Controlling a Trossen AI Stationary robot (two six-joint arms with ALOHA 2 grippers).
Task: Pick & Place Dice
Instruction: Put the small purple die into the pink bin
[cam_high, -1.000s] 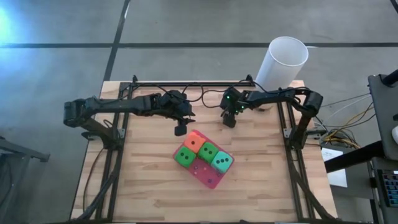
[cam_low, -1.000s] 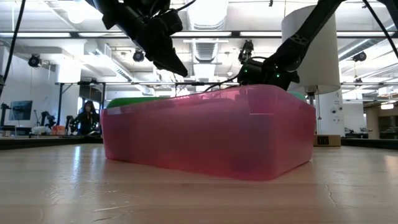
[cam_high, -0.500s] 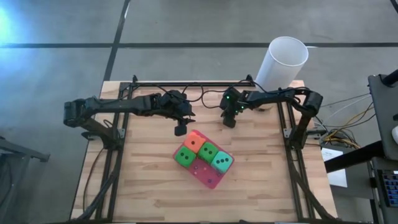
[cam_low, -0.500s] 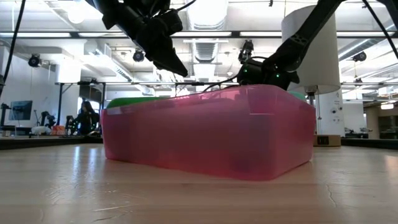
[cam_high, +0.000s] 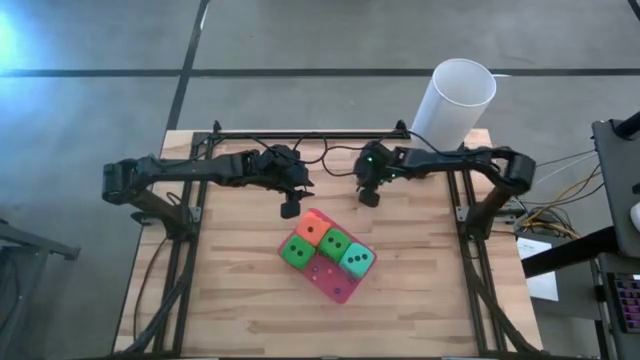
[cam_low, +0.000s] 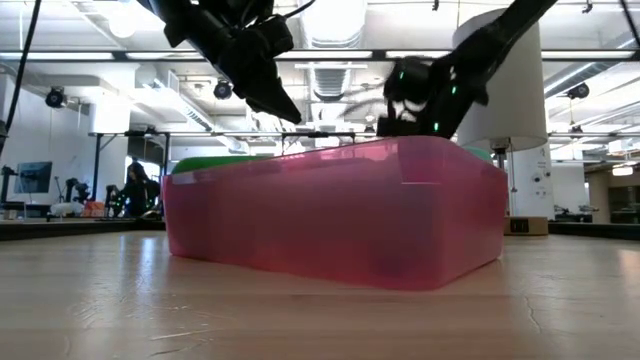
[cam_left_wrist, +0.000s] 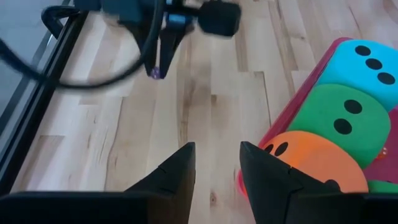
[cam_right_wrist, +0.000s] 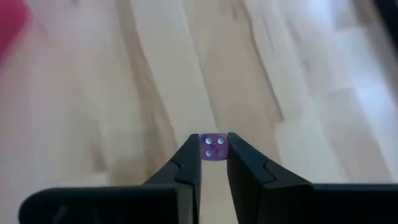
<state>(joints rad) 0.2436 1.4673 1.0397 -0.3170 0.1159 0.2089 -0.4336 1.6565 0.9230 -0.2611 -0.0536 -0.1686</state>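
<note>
**Carry Step: Die Held in Right Claw**

The small purple die (cam_right_wrist: 212, 148) is clamped in the right claw (cam_high: 369, 197), above the bench (cam_high: 240, 290) and apart from the pink tray (cam_high: 347, 291). Its four-pip face points at the wrist; being a cube, it has no long axis. We judge the next move to be carrying it over the tray and releasing it. The left claw (cam_left_wrist: 216, 157) hangs with fingers apart, empty.

Green die (cam_low: 215, 161): in low view, only a top sliver shows above pink container (cam_low: 340, 215) wall. Other dice: hidden there, save a top sliver of the teal one. Teal die (cam_left_wrist: 314, 162): cut by left wrist picture's edge.
</note>
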